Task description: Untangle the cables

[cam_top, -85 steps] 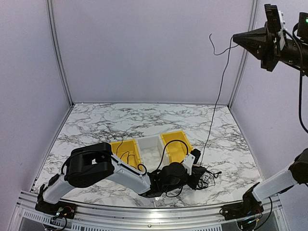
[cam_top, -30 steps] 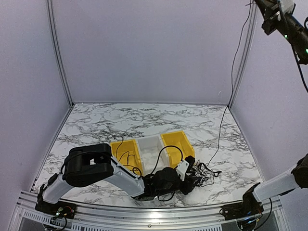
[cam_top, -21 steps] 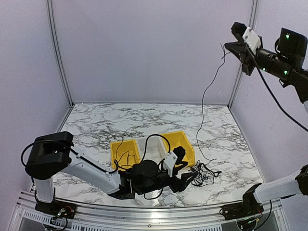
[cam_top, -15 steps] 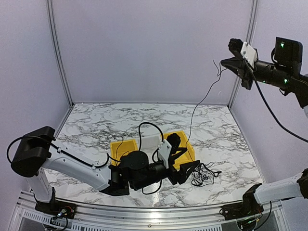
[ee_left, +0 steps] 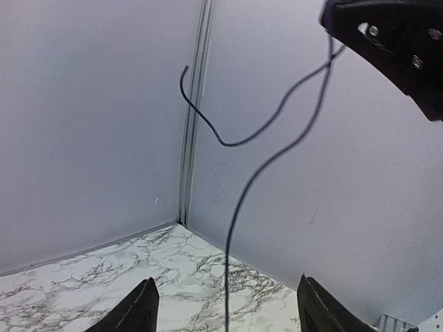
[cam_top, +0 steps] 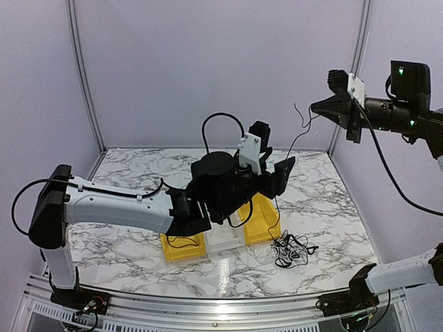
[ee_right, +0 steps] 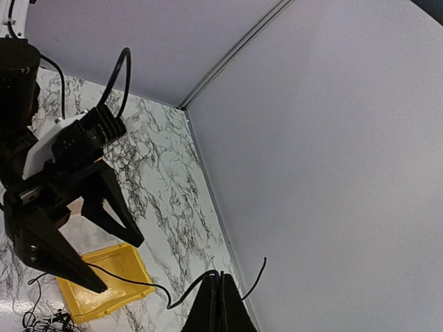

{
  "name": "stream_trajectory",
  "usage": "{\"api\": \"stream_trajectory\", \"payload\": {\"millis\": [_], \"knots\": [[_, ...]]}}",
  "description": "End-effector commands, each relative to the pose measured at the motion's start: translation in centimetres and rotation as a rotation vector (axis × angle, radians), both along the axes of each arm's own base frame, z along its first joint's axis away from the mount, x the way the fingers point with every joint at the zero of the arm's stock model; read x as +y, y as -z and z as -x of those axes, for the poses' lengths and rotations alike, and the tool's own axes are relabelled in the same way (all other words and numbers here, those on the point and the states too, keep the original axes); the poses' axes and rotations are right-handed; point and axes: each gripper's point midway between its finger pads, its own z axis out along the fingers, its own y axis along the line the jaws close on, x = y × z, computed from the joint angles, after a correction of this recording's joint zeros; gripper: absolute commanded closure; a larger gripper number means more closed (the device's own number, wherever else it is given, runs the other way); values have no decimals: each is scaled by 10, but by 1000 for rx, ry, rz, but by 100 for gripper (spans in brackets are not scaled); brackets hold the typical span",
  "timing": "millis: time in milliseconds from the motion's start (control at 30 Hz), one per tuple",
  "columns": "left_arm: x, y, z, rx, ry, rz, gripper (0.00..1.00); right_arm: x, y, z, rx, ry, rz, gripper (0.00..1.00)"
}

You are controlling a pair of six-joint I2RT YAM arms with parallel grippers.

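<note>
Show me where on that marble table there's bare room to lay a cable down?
Bare table lies along the back wall beyond the bins, and between the cable tangle and the right wall. The near strip before the bins is bare too. Crowded: the bins' row, the tangle beside it, and the hanging cable held by the right gripper.

Reaches up with the left arm (cam_top: 118,207), jaws spread wide; holds the right arm (cam_top: 394,114) high, jaws pressed together.
</note>
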Motion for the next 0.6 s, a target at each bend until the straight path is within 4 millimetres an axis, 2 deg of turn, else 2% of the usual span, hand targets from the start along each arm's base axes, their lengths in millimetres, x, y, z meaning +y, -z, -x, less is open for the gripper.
{"api": "stream_trajectory", "payload": {"millis": [0, 133, 300, 433, 500, 567], "knots": [[-14, 32, -20, 62, 52, -115, 38, 5, 3, 6, 11, -36, 4, 100], [-21, 37, -19, 105, 131, -106, 59, 6, 6, 4, 13, -32, 12, 100], [-27, 35, -16, 125, 203, -97, 73, 10, 12, 0, 26, -35, 23, 100], [-26, 28, -15, 117, 214, -89, 89, 12, 16, -4, 36, -35, 29, 100], [-23, 22, -14, 114, 217, -80, 97, 14, 25, -9, 50, -25, 42, 100], [-17, 13, -13, 113, 209, -65, 100, 15, 38, -19, 72, 1, 55, 100]]}}
